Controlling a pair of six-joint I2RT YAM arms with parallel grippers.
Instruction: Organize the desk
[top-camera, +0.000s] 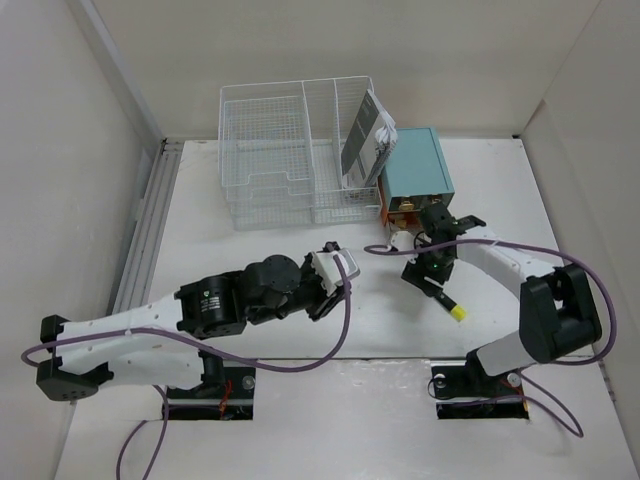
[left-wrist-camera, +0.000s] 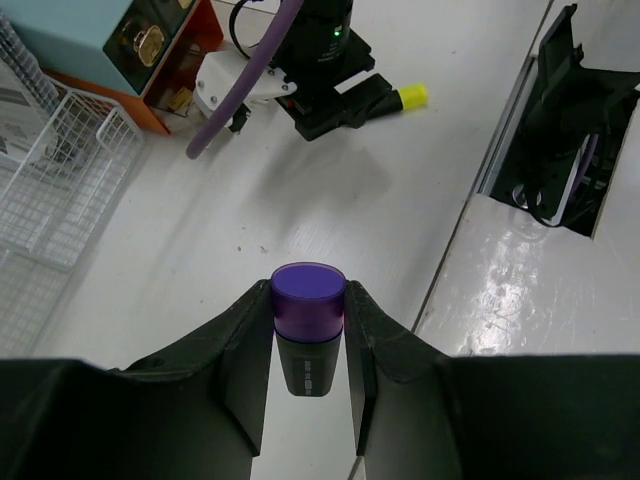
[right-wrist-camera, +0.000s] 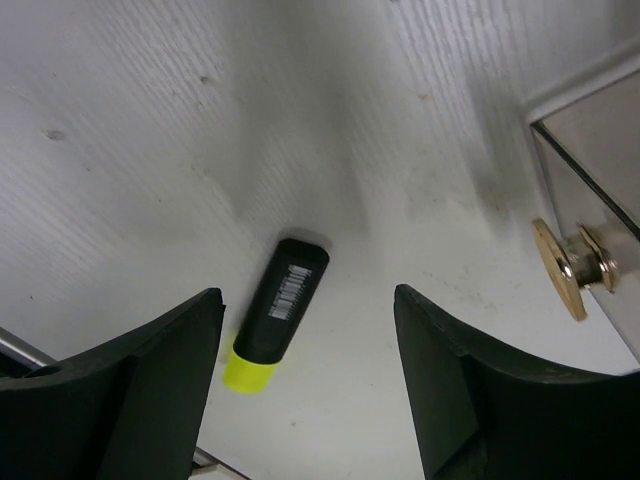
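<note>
Purple-capped marker (left-wrist-camera: 308, 325) is pinched in my left jaws, a yellow-tipped marker (right-wrist-camera: 277, 312) lies loose on the tabletop (top-camera: 380, 310) beneath my spread right jaws, so I judge tidying barely begun.

The left arm (top-camera: 130, 325) stretches high from its base, forearm angled toward the middle; the left gripper (left-wrist-camera: 308, 292) has both fingers pressed against a purple-capped marker (left-wrist-camera: 308, 360); the right arm (top-camera: 500, 262) reaches forward and inward, wrist bent downward; the right gripper (right-wrist-camera: 307, 298) hangs with jaws wide apart, holding nothing.
</note>
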